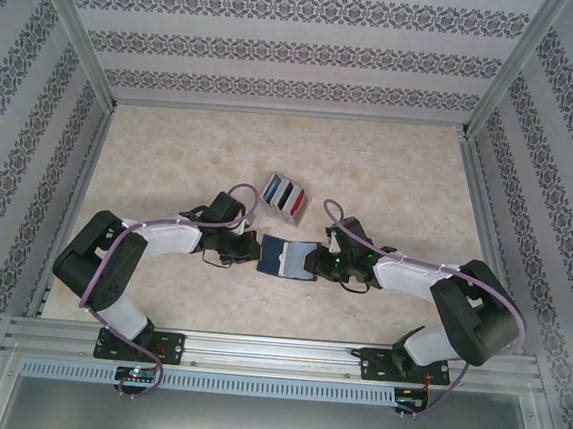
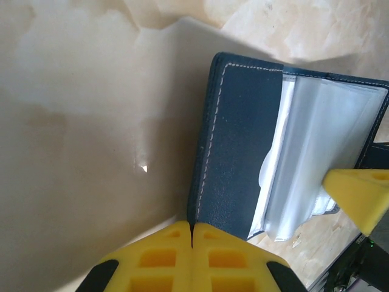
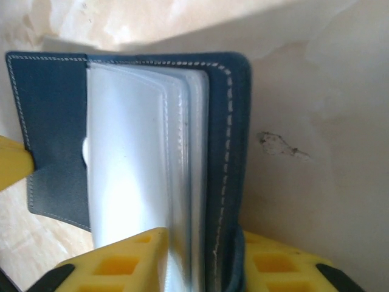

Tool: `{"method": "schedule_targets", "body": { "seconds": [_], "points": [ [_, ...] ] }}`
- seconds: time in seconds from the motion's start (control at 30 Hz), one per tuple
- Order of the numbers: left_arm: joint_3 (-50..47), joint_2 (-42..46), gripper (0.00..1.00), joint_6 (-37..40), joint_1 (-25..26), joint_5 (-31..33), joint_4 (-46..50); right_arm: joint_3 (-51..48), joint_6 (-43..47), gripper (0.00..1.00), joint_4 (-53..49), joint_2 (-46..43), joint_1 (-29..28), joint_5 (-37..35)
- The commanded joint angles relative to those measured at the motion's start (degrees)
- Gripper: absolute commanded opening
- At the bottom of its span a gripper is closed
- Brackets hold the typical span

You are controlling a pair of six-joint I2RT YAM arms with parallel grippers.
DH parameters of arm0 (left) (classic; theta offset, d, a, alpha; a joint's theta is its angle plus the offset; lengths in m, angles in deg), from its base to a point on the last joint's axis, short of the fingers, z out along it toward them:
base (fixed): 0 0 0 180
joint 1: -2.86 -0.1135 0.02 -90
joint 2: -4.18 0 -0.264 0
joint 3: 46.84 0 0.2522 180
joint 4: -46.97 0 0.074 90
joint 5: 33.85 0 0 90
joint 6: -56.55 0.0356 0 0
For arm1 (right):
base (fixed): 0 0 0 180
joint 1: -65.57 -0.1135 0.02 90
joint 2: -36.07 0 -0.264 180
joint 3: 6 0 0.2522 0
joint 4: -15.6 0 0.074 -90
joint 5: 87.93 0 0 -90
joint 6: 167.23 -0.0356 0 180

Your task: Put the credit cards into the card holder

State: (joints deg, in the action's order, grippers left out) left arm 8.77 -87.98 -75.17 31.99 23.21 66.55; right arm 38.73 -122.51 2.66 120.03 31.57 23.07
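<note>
While my left gripper, closed, pinches the card holder [image 1: 285, 258] open, right gripper partly open around its edge | risk: thin leather slips, folding it shut.

Near card holder [image 3: 55, 121] edge within right gripper [image 3: 203, 246]

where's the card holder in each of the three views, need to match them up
top external: card holder open at mid-table, just nearer than the clear slotted case.
left wrist: right half of the picture, navy cover toward the left.
right wrist: centre and left, navy edge with white stitching on the right.
shared landmark: its pale clear sleeves between the navy covers.
</note>
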Motion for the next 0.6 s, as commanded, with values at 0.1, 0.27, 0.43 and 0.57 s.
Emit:
{"method": "schedule_targets", "body": {
  "seconds": [0.1,0.27,0.43,0.57],
  "points": [
    [-1.02,-0.42,0.00,-1.35,-0.38,-1.32,-2.92,3.02,-0.21,0.42,1.64,3.33,-2.27,-0.53],
    [-1.27,-0.72,0.00,-1.56,-0.38,-1.42,-3.43,4.66,-0.25,0.53,1.99,5.57,-3.24,0.07],
    [-1.47,-1.26,0.00,-1.93,-0.38,-2.12,-4.83,5.51,-0.24,0.59,3.04,6.98,-4.00,0.19],
    [-2.66,-1.16,0.00,-3.45,-0.36,-2.39,-7.94,4.98,-1.26,0.59,5.06,5.20,-4.17,0.64]
  ]
}}
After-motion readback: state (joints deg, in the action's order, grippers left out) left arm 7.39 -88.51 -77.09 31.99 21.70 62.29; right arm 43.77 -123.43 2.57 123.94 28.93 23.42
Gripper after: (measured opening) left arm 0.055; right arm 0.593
